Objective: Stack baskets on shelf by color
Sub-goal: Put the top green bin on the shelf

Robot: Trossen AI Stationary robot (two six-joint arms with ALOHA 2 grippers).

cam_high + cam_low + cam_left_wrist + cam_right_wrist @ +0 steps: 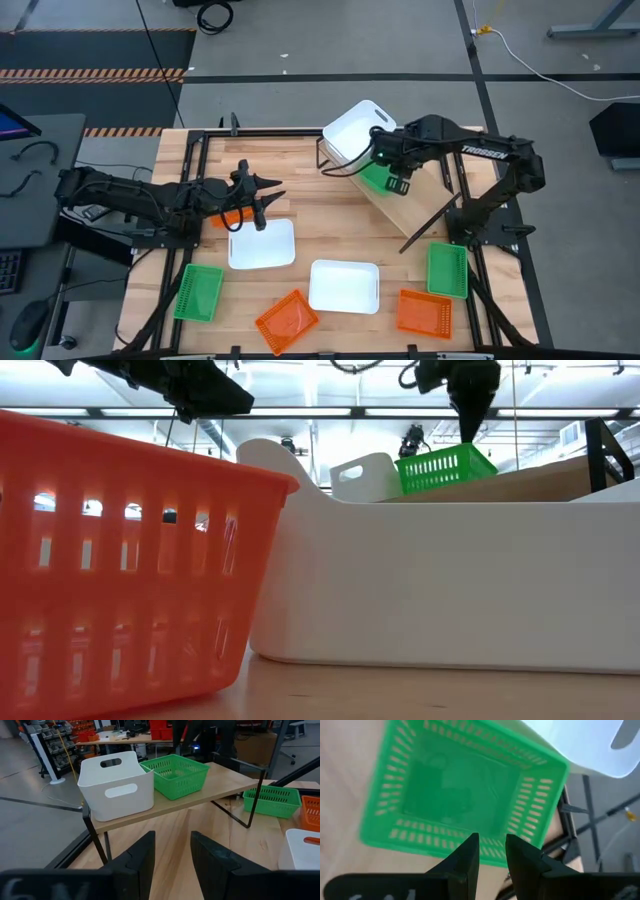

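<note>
The shelf [415,205] is a slanted plywood board on a black frame at the far right. A white basket [358,130] and a green basket [375,178] rest on it by their bottoms, side by side. My right gripper [395,172] hangs just above the green basket [460,795], pointing down, open with a narrow gap [492,851], touching nothing. My left gripper [268,195] hovers open at the table's left-middle, above an orange basket [230,217] and a white basket [262,243]. It faces the shelf [200,795].
Loose baskets lie on the near half of the table: green [198,292], orange [287,320], white [344,286], orange [424,312] and green [447,270]. Bare planks show between the left gripper and the shelf. The shelf's black legs [430,225] slant down to the table.
</note>
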